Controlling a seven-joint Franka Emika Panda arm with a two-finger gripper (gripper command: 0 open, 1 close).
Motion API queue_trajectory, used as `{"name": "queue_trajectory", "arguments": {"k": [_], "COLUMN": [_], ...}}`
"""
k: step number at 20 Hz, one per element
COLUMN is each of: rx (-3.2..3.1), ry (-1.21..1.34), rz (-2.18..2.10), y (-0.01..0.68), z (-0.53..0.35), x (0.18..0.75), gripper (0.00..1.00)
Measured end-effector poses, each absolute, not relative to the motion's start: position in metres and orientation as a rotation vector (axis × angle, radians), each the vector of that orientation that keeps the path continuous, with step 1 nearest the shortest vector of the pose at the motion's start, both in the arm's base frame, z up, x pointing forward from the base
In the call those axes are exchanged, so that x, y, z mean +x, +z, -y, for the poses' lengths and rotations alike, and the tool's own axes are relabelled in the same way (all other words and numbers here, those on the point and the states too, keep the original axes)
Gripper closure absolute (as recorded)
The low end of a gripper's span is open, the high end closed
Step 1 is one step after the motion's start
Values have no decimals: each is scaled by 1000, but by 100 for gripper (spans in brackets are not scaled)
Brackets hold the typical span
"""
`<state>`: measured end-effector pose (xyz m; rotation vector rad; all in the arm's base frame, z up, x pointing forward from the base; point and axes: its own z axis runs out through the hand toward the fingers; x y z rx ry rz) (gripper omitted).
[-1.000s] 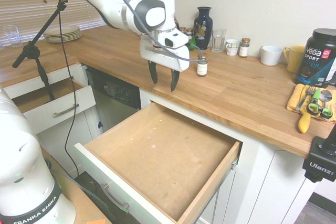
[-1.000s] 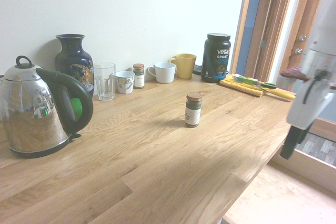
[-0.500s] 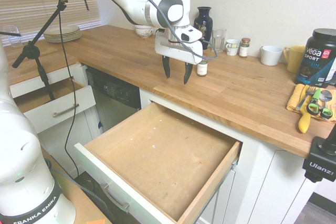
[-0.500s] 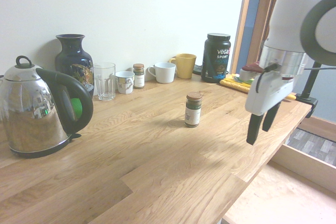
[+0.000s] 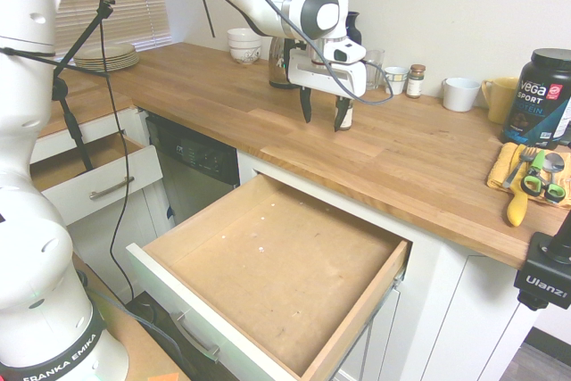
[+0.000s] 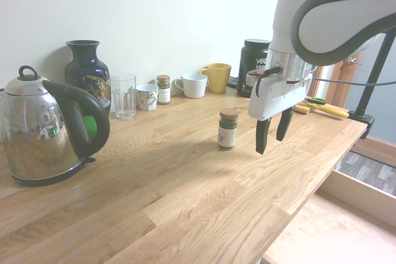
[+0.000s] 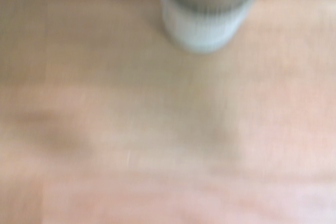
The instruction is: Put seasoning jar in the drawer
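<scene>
One second ago the gripper [image 6: 273, 135] hung over the drawer [image 5: 277, 274] — now it hovers wide open and empty just beside the seasoning jar [image 6: 228, 129], ready to grasp.

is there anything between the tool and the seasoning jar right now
Nothing visible. The open tool hangs beside the seasoning jar, apart from it, with only bare countertop between them.

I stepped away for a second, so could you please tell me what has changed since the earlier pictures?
The gripper has travelled from over the open drawer across the counter edge and now hangs open beside the seasoning jar, not touching it. Nothing was grasped or released. The jar, the drawer and the other counter items have stayed put.
</scene>
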<state>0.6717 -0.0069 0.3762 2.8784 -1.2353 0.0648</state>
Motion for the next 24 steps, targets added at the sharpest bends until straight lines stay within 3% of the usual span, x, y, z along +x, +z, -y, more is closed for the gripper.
{"name": "queue_trajectory", "arguments": {"k": [8, 9, 24], "rx": [2864, 2866, 2863], "ry": [28, 24, 13], "rz": [1212, 1205, 1170], "y": [358, 357, 354], "z": [10, 9, -2], "x": [733, 739, 765], "gripper": [0, 100, 100]}}
